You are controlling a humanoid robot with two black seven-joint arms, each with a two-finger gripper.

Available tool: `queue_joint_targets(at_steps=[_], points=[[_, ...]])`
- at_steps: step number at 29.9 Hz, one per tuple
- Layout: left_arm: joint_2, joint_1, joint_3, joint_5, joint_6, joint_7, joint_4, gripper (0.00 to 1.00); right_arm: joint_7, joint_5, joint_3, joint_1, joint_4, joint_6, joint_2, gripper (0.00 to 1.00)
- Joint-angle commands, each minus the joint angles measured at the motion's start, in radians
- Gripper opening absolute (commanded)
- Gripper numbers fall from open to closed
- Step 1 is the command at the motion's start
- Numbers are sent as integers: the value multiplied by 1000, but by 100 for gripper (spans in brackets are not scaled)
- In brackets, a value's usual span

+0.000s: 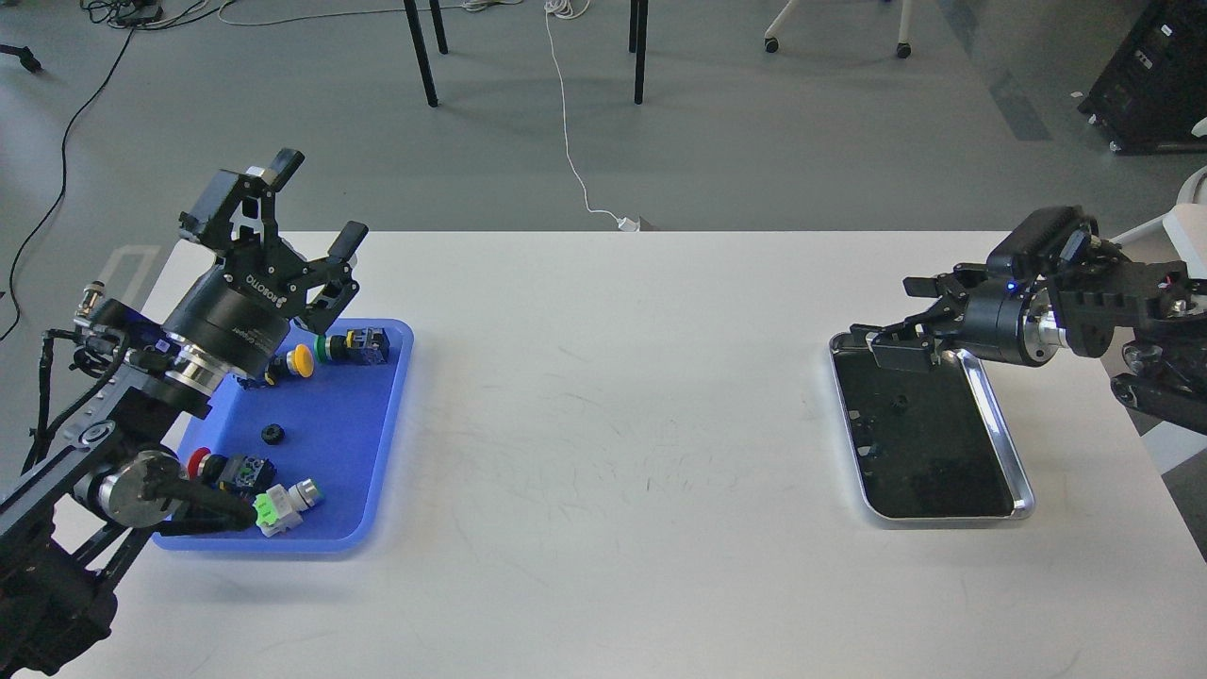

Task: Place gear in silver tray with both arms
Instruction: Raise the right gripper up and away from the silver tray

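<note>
A small black gear (272,434) lies in the blue tray (377,471) at the left. My left gripper (321,200) is open and empty, raised above the blue tray's far left corner. The silver tray (1001,436) sits at the right of the table. A small dark piece (899,404) and another small piece (872,451) lie on its dark bottom; I cannot tell what they are. My right gripper (903,321) points left above the silver tray's far edge, with its fingers spread and nothing between them.
The blue tray also holds a yellow push button (300,359), a green button switch (354,347), a red button part (226,467) and a white and green part (283,505). The white table (613,424) lies between the two trays. Chair legs and cables are on the floor beyond.
</note>
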Motion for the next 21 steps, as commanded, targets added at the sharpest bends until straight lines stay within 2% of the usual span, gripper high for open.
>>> queue_joint_targets(at_steps=[1,5,13,18,21], points=[[-2,1,1,0,9,-5,2,98,0,158,175,-63,27,-1,5,97],[8,24,3,0,8,-6,2,98,0,474,362,-138,29,0,74,97],[37,27,9,24,2,-15,-1,98,0,945,637,-273,39,0,178,98],[103,27,21,246,-4,-34,-73,98,0,1149,862,-396,128,6,166,98],[150,27,30,433,-21,-61,-113,98,0,1212,971,-463,133,20,164,98]])
